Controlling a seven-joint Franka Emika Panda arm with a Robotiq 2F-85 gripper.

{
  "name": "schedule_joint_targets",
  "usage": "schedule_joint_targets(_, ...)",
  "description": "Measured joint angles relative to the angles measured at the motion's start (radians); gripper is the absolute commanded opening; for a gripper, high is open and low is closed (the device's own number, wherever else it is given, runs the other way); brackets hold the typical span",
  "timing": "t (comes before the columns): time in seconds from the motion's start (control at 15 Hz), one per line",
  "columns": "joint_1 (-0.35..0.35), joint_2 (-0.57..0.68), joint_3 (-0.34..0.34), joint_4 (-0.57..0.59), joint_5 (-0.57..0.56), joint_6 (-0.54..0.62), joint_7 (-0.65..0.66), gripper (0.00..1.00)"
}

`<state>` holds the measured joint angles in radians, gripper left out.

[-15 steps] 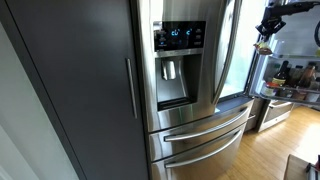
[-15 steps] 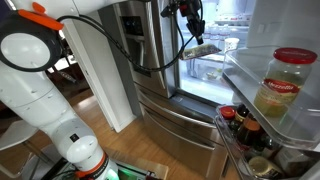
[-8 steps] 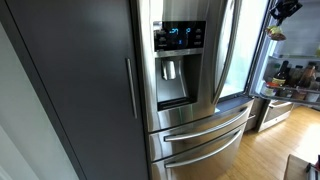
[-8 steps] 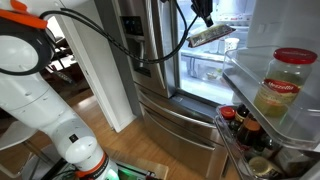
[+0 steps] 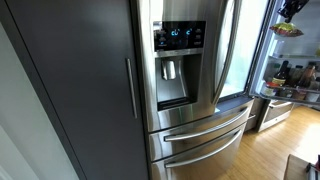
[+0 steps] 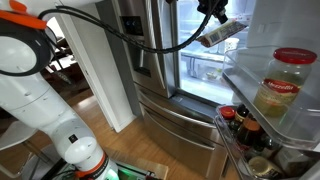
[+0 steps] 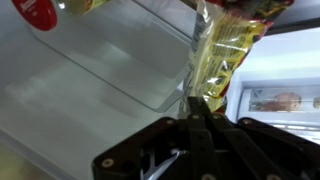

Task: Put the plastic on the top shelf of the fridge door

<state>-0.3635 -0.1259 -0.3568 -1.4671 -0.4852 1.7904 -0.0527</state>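
Note:
My gripper (image 6: 213, 12) is shut on a yellowish plastic packet (image 6: 222, 32) and holds it high in front of the lit fridge interior. It also shows in an exterior view (image 5: 290, 10) with the plastic (image 5: 286, 30) hanging below it. In the wrist view the fingertips (image 7: 196, 108) pinch the plastic (image 7: 225, 55) beside a clear door shelf (image 7: 100, 60). The open fridge door shows its inner side, and its top clear shelf (image 6: 250, 72) holds a red-lidded jar (image 6: 283, 85). The plastic hangs left of and above that shelf, apart from it.
The steel door with the blue-lit dispenser panel (image 5: 180, 37) is shut, with drawer fronts (image 5: 205, 130) below. A lower door shelf holds several bottles (image 6: 240, 125). A dark cabinet (image 5: 70, 90) stands beside the fridge. The jar's red lid (image 7: 35, 12) shows at the upper left of the wrist view.
My gripper has moved up and across toward the open door's top shelf, carrying the plastic with it. The plastic has swung more level.

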Motion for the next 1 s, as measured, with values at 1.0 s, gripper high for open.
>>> schedule_joint_targets(1.0, -0.003, 0.025, 0.000, -0.029, -0.103, 0.040, -0.064, 0.00)
